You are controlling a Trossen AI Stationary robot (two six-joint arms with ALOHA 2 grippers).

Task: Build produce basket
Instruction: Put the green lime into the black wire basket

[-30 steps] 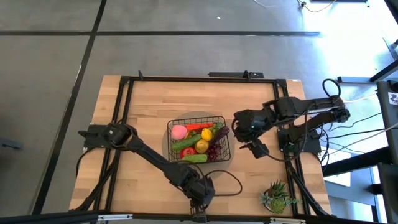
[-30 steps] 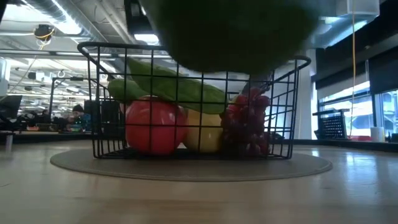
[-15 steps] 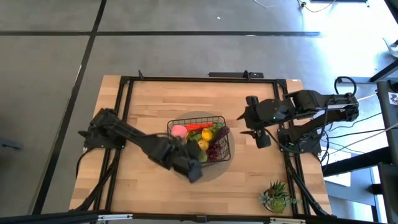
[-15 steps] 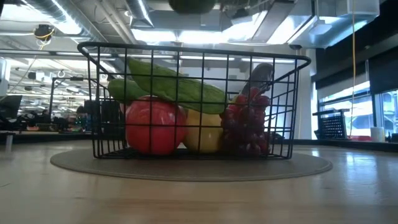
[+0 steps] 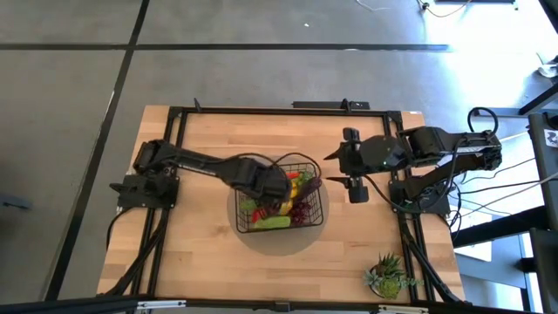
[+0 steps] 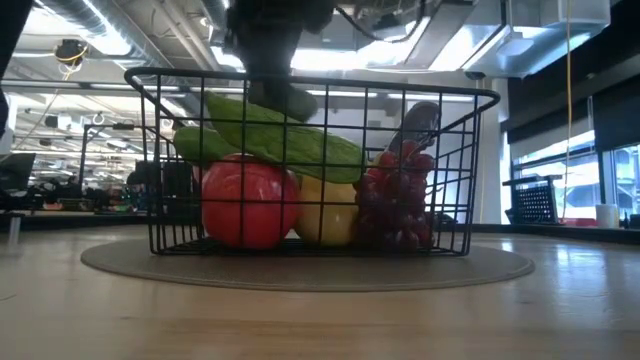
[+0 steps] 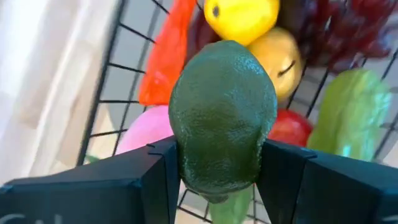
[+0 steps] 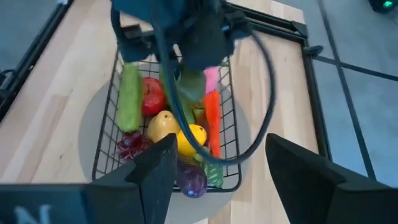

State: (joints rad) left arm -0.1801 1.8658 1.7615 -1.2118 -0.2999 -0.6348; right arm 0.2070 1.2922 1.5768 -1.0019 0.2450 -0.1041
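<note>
The black wire basket (image 5: 316,209) stands on a round grey mat in the middle of the table and also shows in the low view (image 6: 470,170). It holds a tomato (image 6: 245,205), a cucumber (image 6: 300,145), lemons (image 7: 239,15), dark red grapes (image 6: 400,200), a chilli (image 7: 165,56) and a peach (image 7: 146,130). My left gripper (image 5: 277,187) is over the basket, shut on a dark green fruit (image 7: 224,112). My right gripper (image 5: 347,166) is open and empty, just right of the basket. My left gripper pinches the dark green fruit by its two opposite sides (image 7: 180,155) between its two fingers (image 7: 158,174). It comes from above, pointing down. The fruit (image 6: 288,100) hangs at about rim height, just over the cucumber. Whether it touches the cucumber, I cannot tell.
A spiky green potted plant (image 5: 385,275) stands at the near right corner. Black frame rails (image 5: 174,139) run along the table's left, far and right sides. The left arm's cable (image 8: 261,93) loops over the basket.
My left gripper has risen from the table's near edge with the dark green fruit and swung toward the far edge, and now stands over the basket, at about rim height. My right gripper has drawn back a little from the basket toward the far right.
</note>
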